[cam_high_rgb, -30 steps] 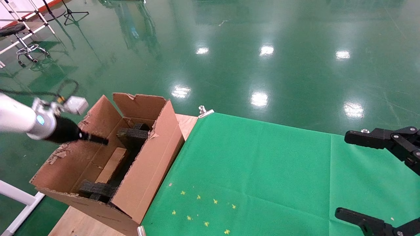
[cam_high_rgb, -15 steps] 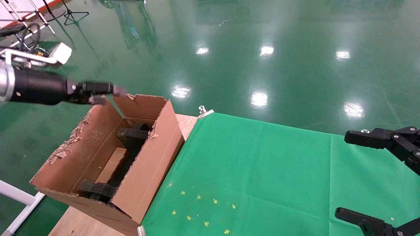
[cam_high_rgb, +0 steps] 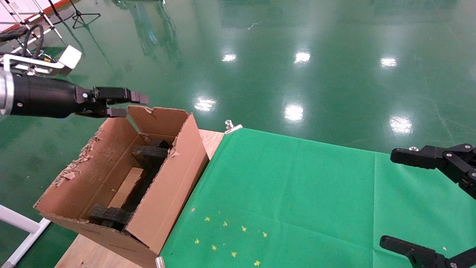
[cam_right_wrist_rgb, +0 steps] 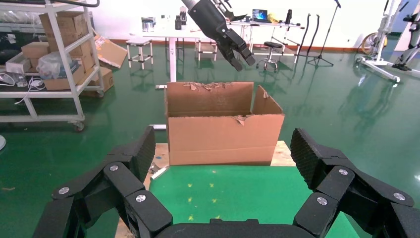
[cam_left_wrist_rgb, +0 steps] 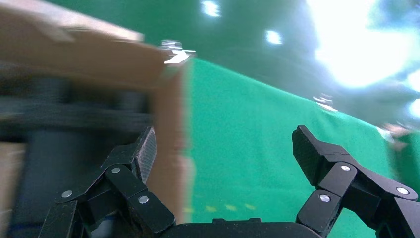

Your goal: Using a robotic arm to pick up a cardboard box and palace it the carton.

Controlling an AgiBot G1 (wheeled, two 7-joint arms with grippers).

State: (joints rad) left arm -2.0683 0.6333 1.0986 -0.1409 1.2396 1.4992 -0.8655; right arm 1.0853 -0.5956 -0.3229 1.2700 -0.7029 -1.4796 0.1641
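The large brown carton stands on the table's left end, flaps up. It also shows in the right wrist view and, blurred, in the left wrist view. The small cardboard box lies inside it between black foam blocks. My left gripper is open and empty, held above the carton's far left flap; its own view shows nothing between the fingers. The left arm also shows in the right wrist view. My right gripper is open and parked at the right edge, empty in its own view.
A green cloth with small yellow star marks covers the table right of the carton. A metal clip holds the cloth's far corner. Bare wood shows beside the carton. A white frame stands at the left.
My left gripper has risen out of the carton to above its far left flap, then shifted slightly right. The small box stays inside the carton. The right arm has not moved.
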